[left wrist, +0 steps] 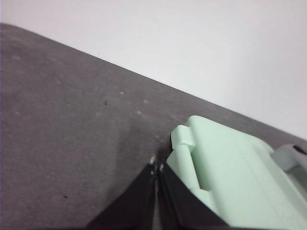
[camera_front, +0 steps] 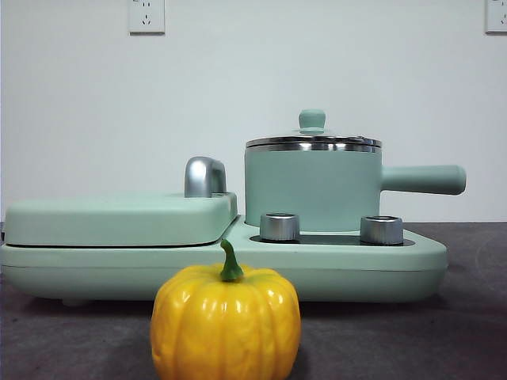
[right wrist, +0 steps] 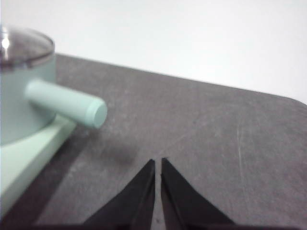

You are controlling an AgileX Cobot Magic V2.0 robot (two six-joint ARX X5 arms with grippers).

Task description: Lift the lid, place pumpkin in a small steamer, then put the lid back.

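The yellow-orange pumpkin [camera_front: 226,323] with a green stem stands on the dark table, close to the front camera and in front of the appliance. The small steamer [camera_front: 313,188] is a mint-green pot on the right half of the appliance, its long handle [camera_front: 422,179] pointing right. The glass lid [camera_front: 313,141] with its mint knob rests on the pot. In the right wrist view the pot [right wrist: 21,100] and its handle [right wrist: 67,103] show, with my right gripper [right wrist: 158,162] shut and empty off beyond the handle's end. My left gripper [left wrist: 157,167] is shut and empty beside the appliance's corner.
A wide mint-green appliance base [camera_front: 238,265] carries two silver knobs [camera_front: 280,226] and a flat rectangular cover [camera_front: 119,218] with a chrome handle [camera_front: 204,176] on its left half. A white wall stands behind. The left wrist view shows the cover's corner [left wrist: 230,167].
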